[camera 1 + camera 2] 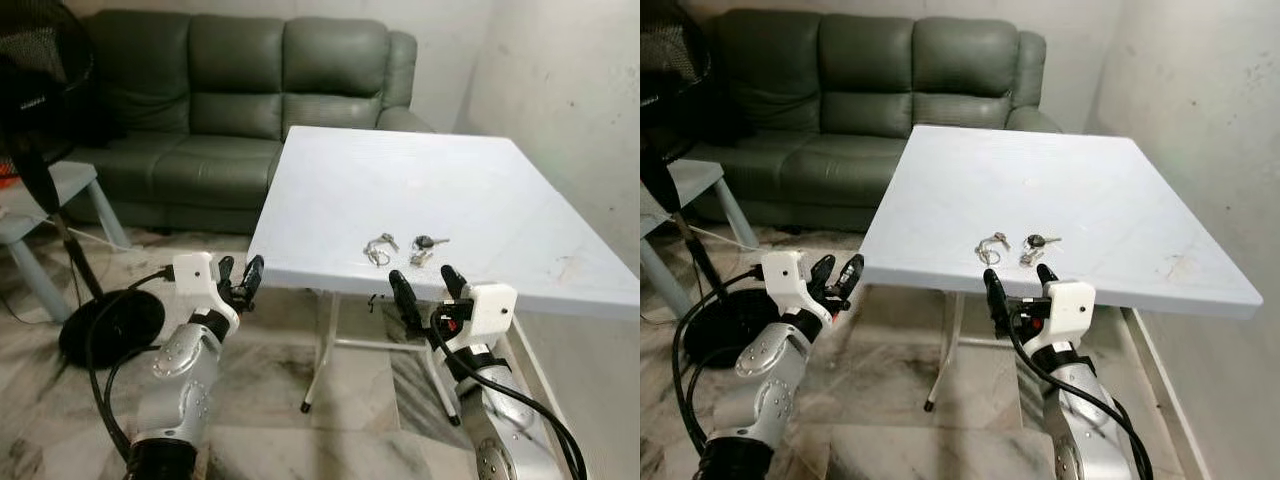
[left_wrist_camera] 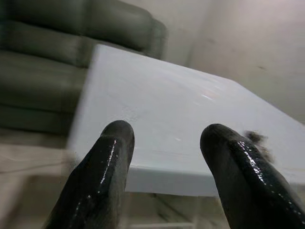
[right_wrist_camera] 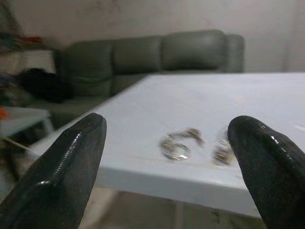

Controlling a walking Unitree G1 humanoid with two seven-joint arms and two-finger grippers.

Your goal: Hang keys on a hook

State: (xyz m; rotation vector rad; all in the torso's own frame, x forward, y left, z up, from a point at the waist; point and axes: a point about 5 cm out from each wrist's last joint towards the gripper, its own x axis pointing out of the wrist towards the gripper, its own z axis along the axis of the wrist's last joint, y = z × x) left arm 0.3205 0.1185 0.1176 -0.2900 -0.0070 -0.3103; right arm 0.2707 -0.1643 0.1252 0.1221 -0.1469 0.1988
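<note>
Silver keys lie in two small bunches near the front edge of the white table, and both my grippers hover empty in front of that edge, higher than the table top.

The ringed bunch [image 1: 379, 248] sits just beside the bunch with a dark-headed key [image 1: 425, 246], apart from it, both flat on the white table [image 1: 480, 190]; I can read no writing or brand on them or anywhere else. My right gripper [image 1: 424, 285] is nearest, its two black fingers spread wide just off the table's edge and above its height in front of the keys, touching nothing. My left gripper [image 1: 240, 278] hovers by the table's left front corner, fingers parted more narrowly, holding nothing. Behind the table stands a green sofa [image 1: 240, 90]; at far left a black fan [image 1: 45, 110] stands beside a pale stool [image 1: 45, 200].
</note>
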